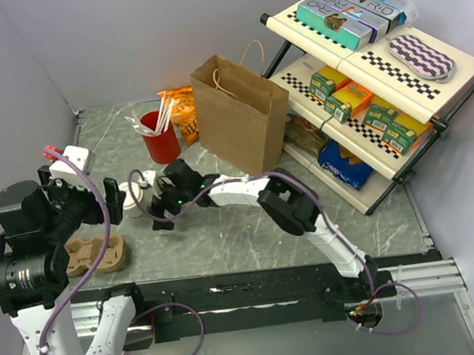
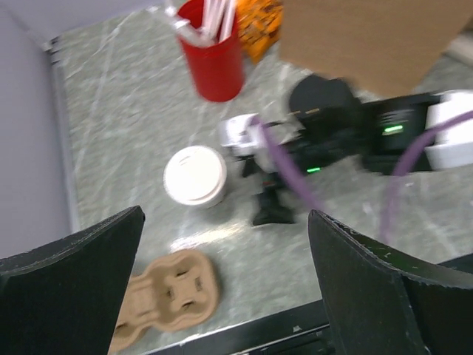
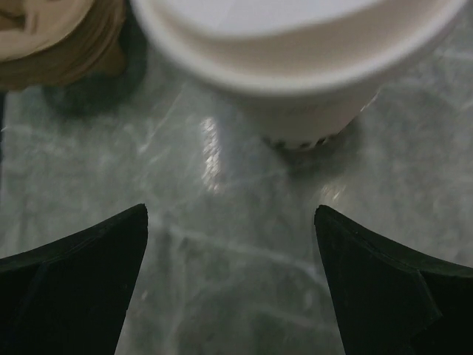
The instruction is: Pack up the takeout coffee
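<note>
Seen from above, the grey marbled surface [image 1: 252, 235] fills the middle of the view. A tilted wire-and-board shelf rack [image 1: 378, 69] stands along its 3 o'clock side and carries boxed goods on its tiers. A brown paper bag [image 1: 239, 114] stands upright with its mouth open toward 12 o'clock, its handles loose at the top.

The right arm [image 1: 300, 213] reaches from its base at 5 o'clock across to the left half of the surface. The left arm [image 1: 23, 242] rises at 8 o'clock and bends inward.

The right hand [image 3: 230, 214] is low over the surface, its fingers wide apart with only bare surface between them. The left hand [image 2: 225, 214] hangs higher, its fingers also spread and nothing held.

A brown pulp carrier tray [image 1: 97, 256] lies flat near 8 o'clock. A red cup [image 1: 162, 139] holding white sticks stands at 11 o'clock, with an orange snack bag [image 1: 180, 107] just behind it beside the paper bag. The left arm's white camera [image 1: 72, 161] sits at 10 o'clock.

The takeout coffee [image 1: 142, 187] stands upright on the surface at about 9 o'clock, lid on and outside the bag. The bag is at its 2 o'clock, the red cup at its 1 o'clock and the tray at its 7 o'clock. The right hand's fingertips stop just short of it at its 4 o'clock, and the left hand is near its 9 o'clock.
</note>
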`<act>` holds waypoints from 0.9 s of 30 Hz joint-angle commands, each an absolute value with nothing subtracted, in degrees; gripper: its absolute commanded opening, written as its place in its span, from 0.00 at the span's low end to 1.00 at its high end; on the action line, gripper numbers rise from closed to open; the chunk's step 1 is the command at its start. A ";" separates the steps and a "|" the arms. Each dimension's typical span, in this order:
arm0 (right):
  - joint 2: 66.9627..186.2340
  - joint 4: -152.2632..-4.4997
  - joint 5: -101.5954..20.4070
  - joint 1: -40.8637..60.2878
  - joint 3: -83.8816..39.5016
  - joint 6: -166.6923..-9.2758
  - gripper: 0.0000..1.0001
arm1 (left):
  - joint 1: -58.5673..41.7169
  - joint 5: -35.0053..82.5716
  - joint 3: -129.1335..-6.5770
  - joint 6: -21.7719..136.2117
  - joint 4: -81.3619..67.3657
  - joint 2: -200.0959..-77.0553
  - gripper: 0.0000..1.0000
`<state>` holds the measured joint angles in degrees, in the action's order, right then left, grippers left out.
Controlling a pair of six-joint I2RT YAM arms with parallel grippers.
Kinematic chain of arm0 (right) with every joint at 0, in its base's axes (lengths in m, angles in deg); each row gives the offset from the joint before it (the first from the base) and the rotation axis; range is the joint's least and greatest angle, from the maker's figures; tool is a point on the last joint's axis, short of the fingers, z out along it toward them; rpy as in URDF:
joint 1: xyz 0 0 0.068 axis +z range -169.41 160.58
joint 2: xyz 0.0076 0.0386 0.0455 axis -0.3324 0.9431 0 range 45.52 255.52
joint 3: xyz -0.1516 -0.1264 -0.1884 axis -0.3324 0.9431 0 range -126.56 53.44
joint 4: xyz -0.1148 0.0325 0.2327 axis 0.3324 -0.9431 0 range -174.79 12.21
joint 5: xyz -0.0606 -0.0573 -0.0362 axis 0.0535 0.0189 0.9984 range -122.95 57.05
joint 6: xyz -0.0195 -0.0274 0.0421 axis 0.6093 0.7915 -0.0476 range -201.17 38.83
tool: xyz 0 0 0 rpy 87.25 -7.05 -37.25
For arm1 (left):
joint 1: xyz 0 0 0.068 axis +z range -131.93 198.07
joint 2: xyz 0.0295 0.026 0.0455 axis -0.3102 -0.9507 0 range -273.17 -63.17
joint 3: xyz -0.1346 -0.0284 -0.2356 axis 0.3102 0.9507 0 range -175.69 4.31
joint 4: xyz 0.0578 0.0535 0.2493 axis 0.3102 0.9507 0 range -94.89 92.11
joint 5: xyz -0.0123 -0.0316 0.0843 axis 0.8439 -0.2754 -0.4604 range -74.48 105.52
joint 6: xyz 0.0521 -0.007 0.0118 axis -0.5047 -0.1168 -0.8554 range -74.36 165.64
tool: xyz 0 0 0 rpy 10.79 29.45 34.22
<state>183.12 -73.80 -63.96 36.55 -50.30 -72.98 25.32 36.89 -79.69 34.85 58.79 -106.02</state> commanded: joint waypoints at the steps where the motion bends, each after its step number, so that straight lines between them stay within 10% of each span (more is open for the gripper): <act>1: 168.50 -70.75 -69.07 35.00 -42.02 -71.76 1.00 | 25.19 28.80 -79.53 30.01 61.80 -108.16 0.99; 19: 136.84 -110.03 -74.79 18.73 -30.23 -58.67 0.99 | 28.88 21.22 -67.14 -21.50 73.94 -119.94 0.89; 27: 135.17 -108.20 -70.31 18.55 -27.50 -64.38 0.98 | 48.20 22.98 -68.27 -39.06 74.12 -133.74 0.77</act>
<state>138.20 -107.13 -72.46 17.99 -27.74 -61.79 40.99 21.24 -65.44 -26.61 72.05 -129.43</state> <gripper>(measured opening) 0.983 0.782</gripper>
